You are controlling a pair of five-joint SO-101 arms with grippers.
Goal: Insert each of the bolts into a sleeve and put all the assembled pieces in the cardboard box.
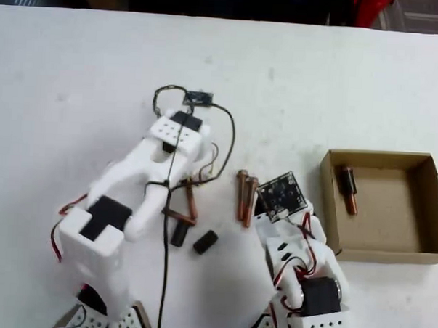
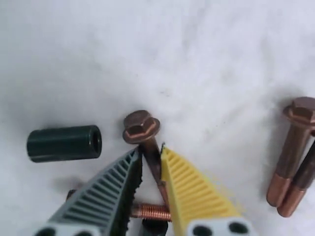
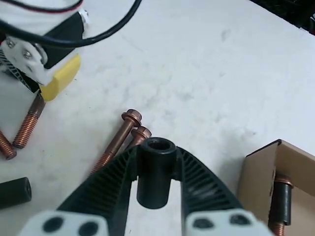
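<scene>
On the matte white table [image 1: 317, 81], an open square cardboard box [image 1: 332, 205] sits toward the right edge with one sleeved bolt [image 1: 347, 188] inside. The left gripper [image 2: 150, 152], ribbed grey and yellow, pinches a coppery hex-flanged bolt [image 2: 141, 127]. The right gripper [image 3: 156, 152] clamps a smooth black cylindrical sleeve [image 3: 155, 172].

White table [image 1: 317, 81] bears bolts [image 1: 241, 195], sleeves [image 1: 205, 242], cardboard box [image 1: 331, 201].

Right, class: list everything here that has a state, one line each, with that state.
Left pincer: shut on held bolt.
Right pincer: shut on held sleeve, no bolt in it.
Cardboard box: open, one assembled piece lying inside.
Loose bolts: three, two of them lying side by side, unsleeved.
Loose sleeve: lying on its side, empty.
</scene>
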